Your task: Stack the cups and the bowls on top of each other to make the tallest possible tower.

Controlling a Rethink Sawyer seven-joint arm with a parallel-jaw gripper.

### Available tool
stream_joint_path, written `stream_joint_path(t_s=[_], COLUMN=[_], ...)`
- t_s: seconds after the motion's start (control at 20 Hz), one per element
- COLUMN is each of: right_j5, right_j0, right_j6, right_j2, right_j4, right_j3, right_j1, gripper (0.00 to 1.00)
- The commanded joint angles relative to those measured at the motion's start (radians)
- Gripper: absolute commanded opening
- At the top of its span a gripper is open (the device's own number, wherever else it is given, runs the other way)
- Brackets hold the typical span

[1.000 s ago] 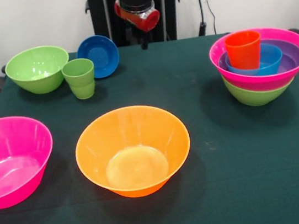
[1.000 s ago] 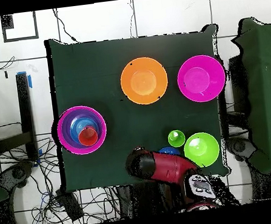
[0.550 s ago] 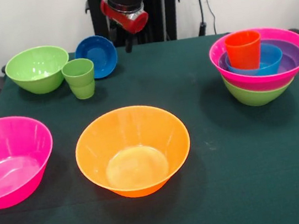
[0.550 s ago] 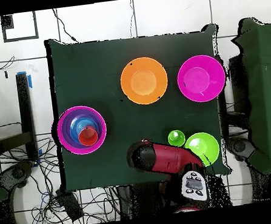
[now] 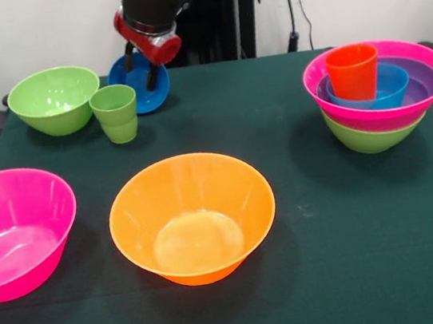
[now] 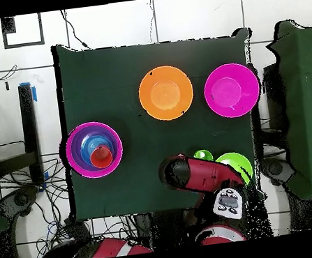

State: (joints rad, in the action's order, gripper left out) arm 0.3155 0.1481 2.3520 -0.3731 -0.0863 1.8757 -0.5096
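Observation:
My gripper (image 5: pixel 141 68) hangs open just above the small blue bowl (image 5: pixel 122 78) at the far left, nothing between its fingers. The light green cup (image 5: pixel 116 112) stands in front of it, beside a medium green bowl (image 5: pixel 53 100). At the right stands the tower (image 5: pixel 380 94): a green bowl, a pink one, purple and blue ones, with the orange-red cup (image 5: pixel 352 70) on top. A big orange bowl (image 5: pixel 192 218) and a big pink bowl (image 5: pixel 12 231) sit near the front. In the overhead view my arm (image 6: pixel 196 179) hides the blue bowl and part of the green cup (image 6: pixel 203 155).
The dark green table cloth (image 5: pixel 311 261) covers the table. In the overhead view the tower (image 6: pixel 94 149) is left of my arm, and the orange bowl (image 6: pixel 165 92) and pink bowl (image 6: pixel 231 90) lie beyond it. Cables run along the floor on the left.
My arm has swung sideways along the table's far side, from near its middle to over the small blue bowl. No bowl or cup has moved.

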Motion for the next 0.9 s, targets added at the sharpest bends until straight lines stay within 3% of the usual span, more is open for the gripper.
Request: stream_joint_path(t_s=[0.05, 0.3, 0.65, 0.9], right_j5=[-0.01, 0.022, 0.16, 0.243], right_j0=[-0.019, -0.002, -0.034, -0.04], right_j6=[0.109, 0.091, 0.074, 0.061], right_j2=[0.011, 0.024, 0.013, 0.018], right_j4=[-0.003, 0.001, 0.011, 0.014], right_j3=[-0.056, -0.003, 0.111, 0.144], right_j1=[0.1, 0.078, -0.06, -0.118], gripper=[1.0, 1.0, 1.0, 1.0])
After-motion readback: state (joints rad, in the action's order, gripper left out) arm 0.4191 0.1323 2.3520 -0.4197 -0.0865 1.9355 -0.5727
